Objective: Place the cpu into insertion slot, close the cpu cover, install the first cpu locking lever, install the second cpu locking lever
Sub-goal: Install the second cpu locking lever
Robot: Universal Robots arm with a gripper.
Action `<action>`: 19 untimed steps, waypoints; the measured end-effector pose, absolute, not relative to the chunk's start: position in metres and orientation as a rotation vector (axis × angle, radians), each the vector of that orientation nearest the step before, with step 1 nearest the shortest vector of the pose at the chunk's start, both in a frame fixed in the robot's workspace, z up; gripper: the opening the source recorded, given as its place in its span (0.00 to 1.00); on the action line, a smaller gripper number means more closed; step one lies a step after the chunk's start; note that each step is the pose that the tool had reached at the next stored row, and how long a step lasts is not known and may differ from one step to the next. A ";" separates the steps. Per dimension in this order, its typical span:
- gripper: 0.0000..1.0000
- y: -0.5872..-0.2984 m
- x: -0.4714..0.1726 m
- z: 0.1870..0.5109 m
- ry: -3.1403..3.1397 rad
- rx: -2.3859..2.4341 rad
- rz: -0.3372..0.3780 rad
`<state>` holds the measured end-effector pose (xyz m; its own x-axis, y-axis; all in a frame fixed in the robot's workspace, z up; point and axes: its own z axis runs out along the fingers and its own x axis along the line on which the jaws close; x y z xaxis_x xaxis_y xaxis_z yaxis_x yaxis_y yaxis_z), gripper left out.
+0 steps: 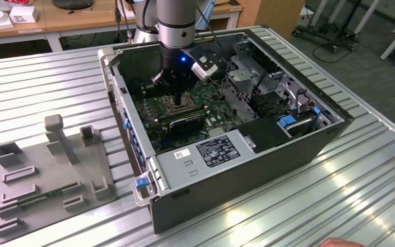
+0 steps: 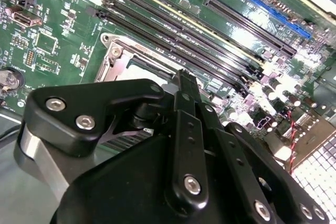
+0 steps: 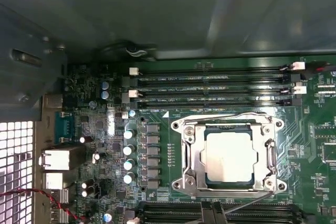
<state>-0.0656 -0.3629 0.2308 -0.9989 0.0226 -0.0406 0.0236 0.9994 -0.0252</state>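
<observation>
Cpu (image 3: 229, 156) sits in insertion slot (image 3: 191, 153), cpu cover (image 3: 229, 127) down over it; step 1 and likely step 2 done. Gripper (image 2: 185, 85) hovers at socket's 6 o'clock edge in first wrist view; jaws shut, empty. Lever work in hand: needs a fine, low approach.

An open black computer case (image 1: 266, 154) lies on its side on a ribbed metal table (image 1: 362, 195). Beside the case, toward the exterior view's left, a grey fixture plate (image 1: 47, 180) with upright blocks rests on the same table. Inside the case, long black memory slots (image 3: 210, 85) run across the green circuit board (image 3: 173, 145), near a row of silver-topped capacitors (image 3: 128, 156).
</observation>
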 end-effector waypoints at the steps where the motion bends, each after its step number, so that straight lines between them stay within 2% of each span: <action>1: 0.11 -0.363 -0.066 0.231 3.101 0.036 -0.040; 19: 0.11 -0.365 -0.078 0.222 3.101 0.046 -0.040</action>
<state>-0.0780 -0.3649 0.2222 -0.9988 0.0289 -0.0406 0.0300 0.9992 -0.0252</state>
